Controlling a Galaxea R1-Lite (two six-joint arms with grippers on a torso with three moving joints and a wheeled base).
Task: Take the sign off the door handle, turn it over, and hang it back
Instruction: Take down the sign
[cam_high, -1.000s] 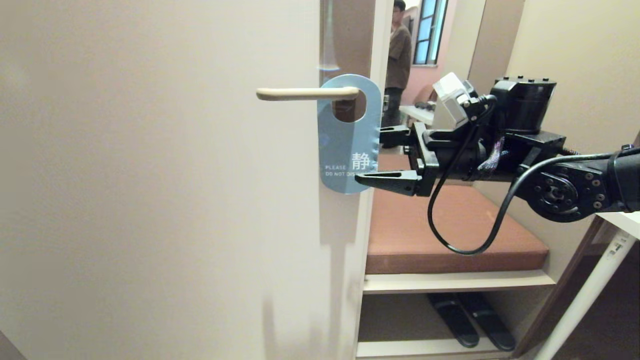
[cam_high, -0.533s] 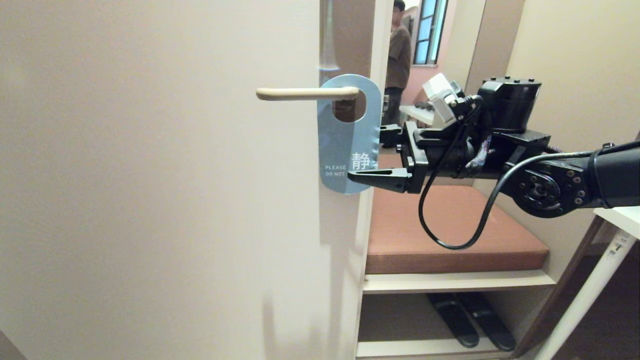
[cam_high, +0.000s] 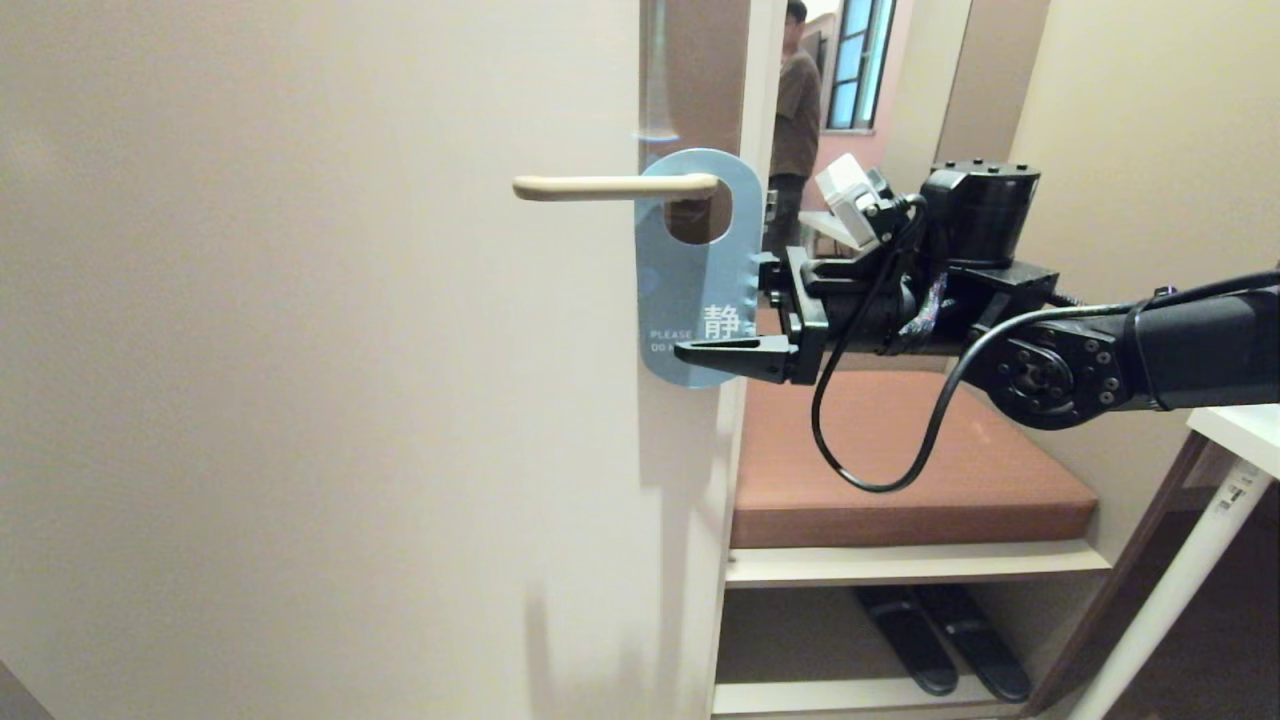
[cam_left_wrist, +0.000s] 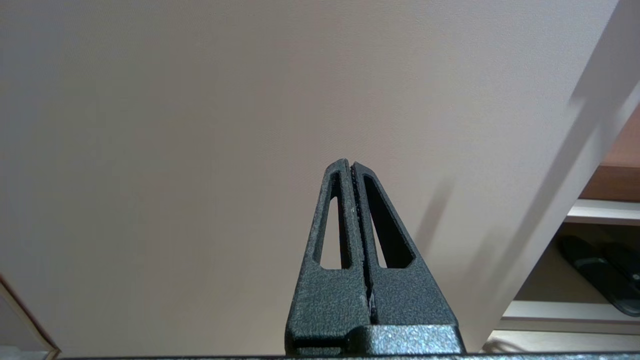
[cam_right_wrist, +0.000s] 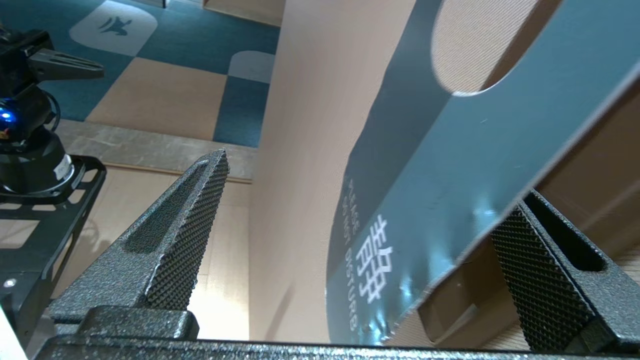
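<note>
Door (cam_high: 300, 400): cream, plain, filling the left of the head view. Door handle (cam_high: 610, 186): slim cream lever, level, on a tall brown backplate (cam_high: 700, 70) at the door's edge. Sign (cam_high: 690, 290): flat card hanger, hung on the handle by its oval hole, blue side outward, white characters and the words PLEASE DO NOT DISTURB low on its face; in the right wrist view the sign (cam_right_wrist: 450, 175) lies between the two fingers, its printed face slanted to the camera. Right gripper (cam_high: 722, 312): reaching in level from the right at the sign's lower half, fingers spread wide on either side of the card, one finger (cam_high: 735, 358) in front of the blue face near its bottom, the other behind the sign's edge; no contact with the card can be confirmed. Left gripper (cam_left_wrist: 352, 172): parked low before the bare door, fingers pressed together on nothing. Beyond the door's edge: a brown cushioned seat (cam_high: 900, 470) on a shelf unit, dark slippers (cam_high: 945, 640) on the shelf below, a white bench leg (cam_high: 1170, 590) at far right. Person (cam_high: 797, 110): standing in the background near a window (cam_high: 853, 60).
</note>
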